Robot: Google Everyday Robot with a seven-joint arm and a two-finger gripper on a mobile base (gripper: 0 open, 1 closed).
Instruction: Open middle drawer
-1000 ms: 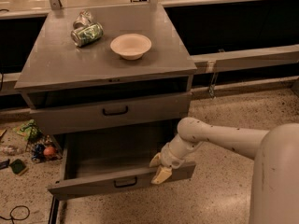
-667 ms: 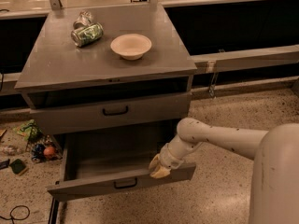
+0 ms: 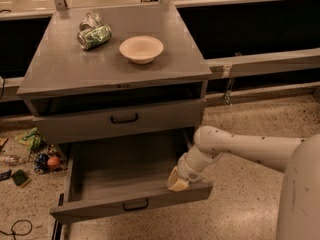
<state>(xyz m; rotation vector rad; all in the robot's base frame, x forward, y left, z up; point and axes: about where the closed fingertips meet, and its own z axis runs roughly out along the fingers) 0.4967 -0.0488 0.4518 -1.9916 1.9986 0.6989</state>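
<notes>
The middle drawer point(image 3: 125, 171) is the wide grey one pulled far out of the cabinet. Its plain grey tray is in full view and looks empty. A small black bar handle point(image 3: 135, 204) sits on its front panel. My gripper point(image 3: 177, 182) is at the drawer's right front corner, just inside the front panel and at its top edge. My white arm point(image 3: 240, 146) reaches in from the right. The drawer above point(image 3: 124, 118), also with a black handle, is nearly closed.
On the cabinet top point(image 3: 60, 69) stand a cream bowl point(image 3: 141, 48) and a green can point(image 3: 94, 36) lying next to a second can. Small litter point(image 3: 37, 156) and a cable point(image 3: 15, 229) lie on the floor at the left. A dark counter runs behind.
The middle drawer has slid a little further out toward the front. My gripper stays at its right front corner and has shifted slightly with it.
</notes>
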